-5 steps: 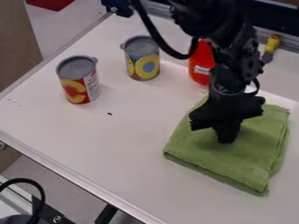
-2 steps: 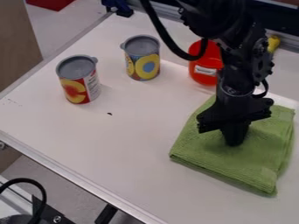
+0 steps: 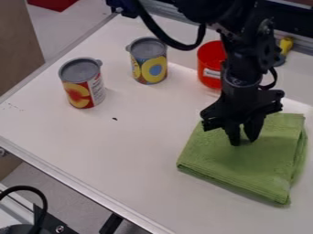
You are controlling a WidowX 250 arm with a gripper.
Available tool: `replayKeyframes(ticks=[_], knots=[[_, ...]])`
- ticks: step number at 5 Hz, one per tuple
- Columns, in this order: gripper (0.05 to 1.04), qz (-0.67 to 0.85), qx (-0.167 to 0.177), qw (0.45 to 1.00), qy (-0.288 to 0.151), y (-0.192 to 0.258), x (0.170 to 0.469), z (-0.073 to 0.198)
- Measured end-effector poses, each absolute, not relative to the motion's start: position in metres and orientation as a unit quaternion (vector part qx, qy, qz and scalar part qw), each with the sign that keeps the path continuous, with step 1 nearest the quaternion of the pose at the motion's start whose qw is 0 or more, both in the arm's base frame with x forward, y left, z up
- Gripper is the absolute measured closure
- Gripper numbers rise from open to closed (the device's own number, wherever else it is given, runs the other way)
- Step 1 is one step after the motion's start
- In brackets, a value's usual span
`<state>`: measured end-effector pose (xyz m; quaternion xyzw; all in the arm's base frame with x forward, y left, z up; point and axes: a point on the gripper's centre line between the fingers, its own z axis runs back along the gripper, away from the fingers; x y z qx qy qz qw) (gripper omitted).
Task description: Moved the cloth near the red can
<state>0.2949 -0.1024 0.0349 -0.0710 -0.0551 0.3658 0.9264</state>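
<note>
The cloth (image 3: pixel 250 164) is plain green, the red can (image 3: pixel 209 75) solid red with a white label patch. One food can (image 3: pixel 82 83) has a grey top, yellow and red shapes, and a white panel; the other tin (image 3: pixel 147 61) has a yellow ring around a blue disc. The tool (image 3: pixel 243 141) is black, the bench (image 3: pixel 122 157) white, the handle (image 3: pixel 286 44) yellow.

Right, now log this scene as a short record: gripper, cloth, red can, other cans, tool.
gripper: open over the cloth's far part, fingers slightly apart
cloth: green, folded, flat on the white tabletop
red can: upright beyond the cloth, a gap between them
other cans: red-and-yellow-labelled can and yellow-and-blue-labelled can, both upright, apart
tool: yellow handle, behind the arm
</note>
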Motion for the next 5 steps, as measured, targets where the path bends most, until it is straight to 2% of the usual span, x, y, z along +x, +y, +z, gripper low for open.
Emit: replayKeyframes(ticks=[1, 2, 3, 5], knots=[[0.332, 0.375, -0.089, 0.92, -0.071, -0.1, 0.295, 0.054], [0.097, 0.383, -0.102, 0.915, -0.068, -0.096, 0.293, 0.066], [0.083, 0.378, -0.112, 0.917, -0.06, -0.086, 0.283, 0.075], [0.083, 0.367, -0.11, 0.922, -0.054, -0.066, 0.266, 0.083]])
